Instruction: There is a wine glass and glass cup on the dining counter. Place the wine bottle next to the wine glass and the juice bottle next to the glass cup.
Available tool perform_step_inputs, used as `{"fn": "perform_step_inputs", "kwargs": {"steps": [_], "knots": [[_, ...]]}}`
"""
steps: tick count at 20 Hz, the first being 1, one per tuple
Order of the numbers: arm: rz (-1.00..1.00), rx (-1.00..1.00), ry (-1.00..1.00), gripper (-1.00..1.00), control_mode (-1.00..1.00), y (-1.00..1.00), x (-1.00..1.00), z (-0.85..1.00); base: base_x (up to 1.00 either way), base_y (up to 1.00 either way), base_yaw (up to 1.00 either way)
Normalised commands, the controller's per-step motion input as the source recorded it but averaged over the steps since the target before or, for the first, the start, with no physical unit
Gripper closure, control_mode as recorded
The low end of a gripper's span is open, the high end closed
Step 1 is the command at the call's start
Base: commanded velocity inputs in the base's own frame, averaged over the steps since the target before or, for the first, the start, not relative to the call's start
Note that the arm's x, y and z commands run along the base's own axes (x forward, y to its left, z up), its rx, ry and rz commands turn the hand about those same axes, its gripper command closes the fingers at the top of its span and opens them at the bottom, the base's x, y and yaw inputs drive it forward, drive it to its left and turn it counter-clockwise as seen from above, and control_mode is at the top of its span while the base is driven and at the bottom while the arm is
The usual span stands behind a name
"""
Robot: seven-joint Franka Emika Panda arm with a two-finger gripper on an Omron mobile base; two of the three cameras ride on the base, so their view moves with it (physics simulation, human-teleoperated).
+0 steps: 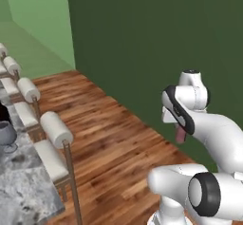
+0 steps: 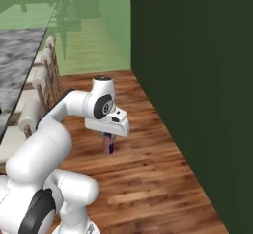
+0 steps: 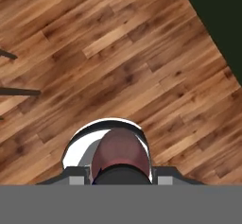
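Left base view: the juice bottle (image 1: 180,135) hangs upright under the hand at about 3 o'clock in the picture, over bare wood floor (image 1: 118,138). The dining counter (image 1: 23,191) lies far off at 8 o'clock, with the wine glass (image 1: 6,135) standing on it beyond a row of stools (image 1: 53,148); the glass cup I cannot make out

Right base view: the gripper (image 2: 107,140) points straight down, fingers pinching the reddish bottle near its top, long axis vertical. The arm is folded, elbow high, hand level

Hand view: the bottle's rounded pink body fills the 6 o'clock edge between the fingers, floor planks beneath
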Motion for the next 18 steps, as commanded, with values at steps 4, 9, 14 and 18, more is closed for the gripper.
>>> {"fn": "perform_step_inputs", "kwargs": {"steps": [4, 9, 14, 18], "knots": [[0.00, 0.00, 0.00, 1.00, 1.00, 0.00, 0.00, 0.00, 0.68, -0.13, 0.40], [0.00, 0.00, 0.00, 1.00, 1.00, 0.00, 0.00, 0.00, 0.69, -0.18, 0.33], [0.00, 0.00, 0.00, 1.00, 1.00, 0.00, 0.00, 0.00, 0.66, -0.25, 0.25], [0.00, 0.00, 0.00, 1.00, 1.00, 0.00, 0.00, 0.00, 0.59, -0.34, 0.19]]}}
